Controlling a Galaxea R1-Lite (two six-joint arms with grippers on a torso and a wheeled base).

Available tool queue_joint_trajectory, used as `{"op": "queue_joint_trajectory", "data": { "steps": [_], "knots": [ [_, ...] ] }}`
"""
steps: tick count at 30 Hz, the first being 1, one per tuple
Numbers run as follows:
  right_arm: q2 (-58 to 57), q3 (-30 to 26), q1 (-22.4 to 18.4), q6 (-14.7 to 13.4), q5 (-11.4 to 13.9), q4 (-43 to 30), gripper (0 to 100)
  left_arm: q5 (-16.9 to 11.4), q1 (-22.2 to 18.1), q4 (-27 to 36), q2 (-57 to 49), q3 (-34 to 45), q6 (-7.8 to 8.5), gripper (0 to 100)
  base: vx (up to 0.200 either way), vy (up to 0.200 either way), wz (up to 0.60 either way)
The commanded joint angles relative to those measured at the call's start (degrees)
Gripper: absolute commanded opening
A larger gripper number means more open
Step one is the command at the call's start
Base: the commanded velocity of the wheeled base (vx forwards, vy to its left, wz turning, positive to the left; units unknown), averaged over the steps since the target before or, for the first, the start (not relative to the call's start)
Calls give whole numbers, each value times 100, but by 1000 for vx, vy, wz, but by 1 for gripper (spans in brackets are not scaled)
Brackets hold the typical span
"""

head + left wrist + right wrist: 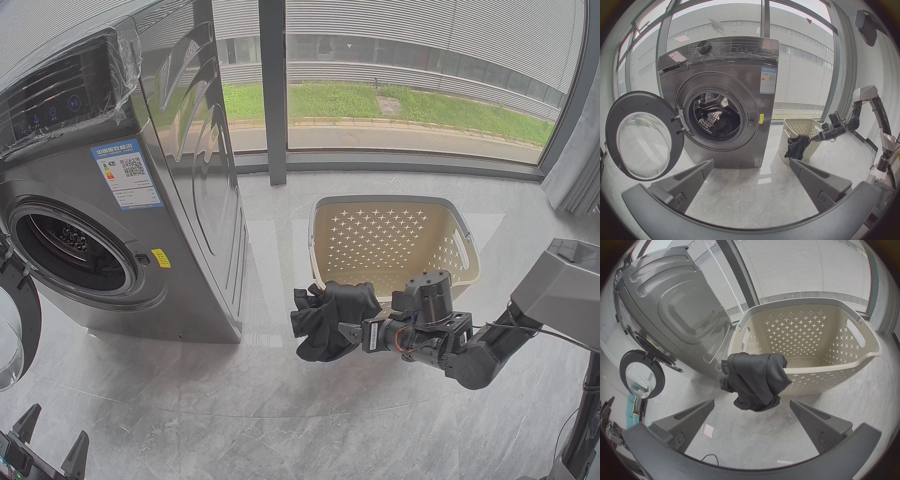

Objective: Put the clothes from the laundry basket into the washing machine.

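Now: dark garment on the basket rim, both claws released

A dark garment (328, 319) hangs bunched over the near corner of the laundry basket (387, 201), part of it on the rim and the rest drooping down the outer wall toward the floor (281, 406). The cream basket, its walls pierced with small star-shaped holes and its rim grey, stands upright on the floor just beside the washing machine (125, 187), in front of a large window (406, 75).

The right claw (751, 405) is level with the garment. Its fingers are spread wide, one to each side of the cloth, and they grip nothing; in the head view one fingertip sits right at the edge of the fabric.

The left claw (750, 162) is high over the floor in front of the machine, well apart from the basket. It is likewise released, its fingers far apart and holding nothing.

The machine's round door (640, 134) is swung fully open to one side. Inside the drum (703, 106) lies more dark clothing (723, 125), heaped toward the bottom.
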State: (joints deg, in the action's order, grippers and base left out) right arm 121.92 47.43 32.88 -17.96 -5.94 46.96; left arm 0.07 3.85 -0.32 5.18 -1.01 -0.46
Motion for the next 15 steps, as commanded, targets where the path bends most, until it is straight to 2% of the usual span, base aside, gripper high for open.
{"op": "queue_joint_trajectory", "data": {
  "steps": [1, 4, 15],
  "knots": [
    [763, 574, -45, 3, -101, 6, 100, 1, 1, -3, 9, 101, -6, 100, 0, 0, 0],
    [1071, 952, -62, -6, -109, 6, 100, 1, 1, -3, 9, 101, -15, 100, 0, 0, 0],
    [1598, 1769, -141, -15, -109, 15, 100, 1, 1, -3, 9, 101, -15, 100, 0, 0, 0]
  ]
}}
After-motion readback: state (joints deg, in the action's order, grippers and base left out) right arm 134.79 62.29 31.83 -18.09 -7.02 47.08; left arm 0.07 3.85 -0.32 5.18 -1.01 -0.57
